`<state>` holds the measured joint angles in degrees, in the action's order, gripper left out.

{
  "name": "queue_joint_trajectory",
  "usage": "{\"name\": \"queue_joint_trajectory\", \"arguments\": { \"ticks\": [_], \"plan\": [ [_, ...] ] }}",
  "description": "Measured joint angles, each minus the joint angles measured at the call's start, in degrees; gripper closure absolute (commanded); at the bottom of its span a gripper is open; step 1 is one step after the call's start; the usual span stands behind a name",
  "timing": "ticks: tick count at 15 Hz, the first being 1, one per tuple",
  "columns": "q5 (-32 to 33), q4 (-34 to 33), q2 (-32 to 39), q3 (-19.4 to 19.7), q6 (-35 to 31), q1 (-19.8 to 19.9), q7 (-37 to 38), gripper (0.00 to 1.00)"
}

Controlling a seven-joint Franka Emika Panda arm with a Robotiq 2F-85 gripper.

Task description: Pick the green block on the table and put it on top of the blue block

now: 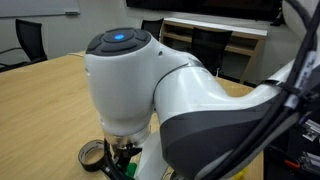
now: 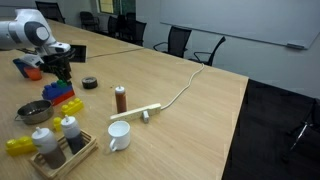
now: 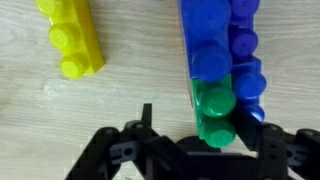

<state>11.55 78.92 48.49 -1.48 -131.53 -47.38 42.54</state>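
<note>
Down on the tabletop (image 3: 120, 110), the green block (image 3: 213, 110) lies end to end against the blue block (image 3: 212, 40), right in front of the fingers (image 3: 148, 125).

From the wrist view the fingers stand spread, gripping nothing. The green block sits between them, with bare wood showing between it and the fingertip on the side of the yellow brick (image 3: 70, 40). That brick lies apart from the blue block. In an exterior view the arm (image 2: 25, 30) reaches down over the brick cluster, near a metal bowl (image 2: 33, 112) and a tape roll (image 2: 90, 83).
</note>
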Motion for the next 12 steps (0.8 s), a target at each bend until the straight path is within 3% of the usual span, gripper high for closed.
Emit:
{"name": "queue_joint_trajectory", "arguments": {
  "ticks": [12],
  "plan": [
    [1.62,4.58,-3.89,0.84,-3.00,-0.23,1.87,0.00]
  ]
}}
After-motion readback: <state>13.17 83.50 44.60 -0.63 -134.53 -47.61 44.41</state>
